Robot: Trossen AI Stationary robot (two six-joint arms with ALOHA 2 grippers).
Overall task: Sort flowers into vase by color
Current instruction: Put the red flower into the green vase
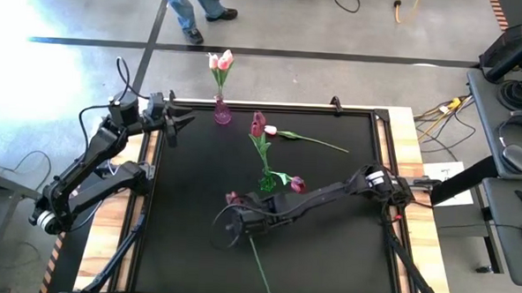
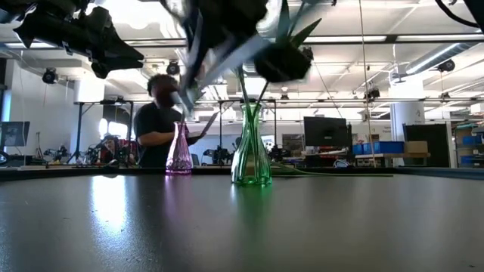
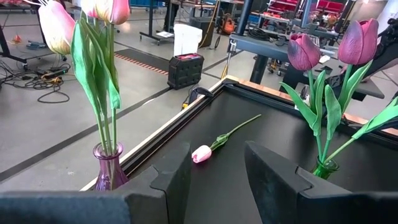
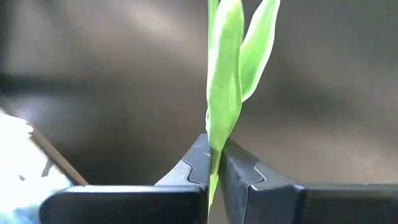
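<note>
1. Right gripper (image 4: 214, 163): fingers clenched on the stem and leaf of a dark magenta tulip (image 1: 233, 198). In the high view it sits over the middle of the black table (image 1: 327, 255), with the stem trailing toward the near edge and the head just beside the arm.
2. Left gripper (image 3: 217, 180): fingers released and holding nothing, parked at the table's far left corner.
3. Green vase (image 1: 267, 179): mid-table, just beside the right gripper, holding three dark tulips (image 3: 303, 51).
4. Purple vase (image 1: 222, 112): far edge of the table, holding pale pink tulips (image 1: 221, 60).
5. Pale tulip, loose (image 3: 202, 153): lying flat on the table, between the two vases and toward the right.
6. Risk, as judged: the grip is on a thin stem, partly over leaf, so the flower may pivot or slip during the lift. The long trailing stem may drag on the table.
7. Obstruction, as judged: the green vase is close, and its flowers lean outward. A sweeping arm or stem could tip it or catch those flowers.
8. Surroundings: a person (image 2: 155, 125) stands beyond the table's far side.
</note>
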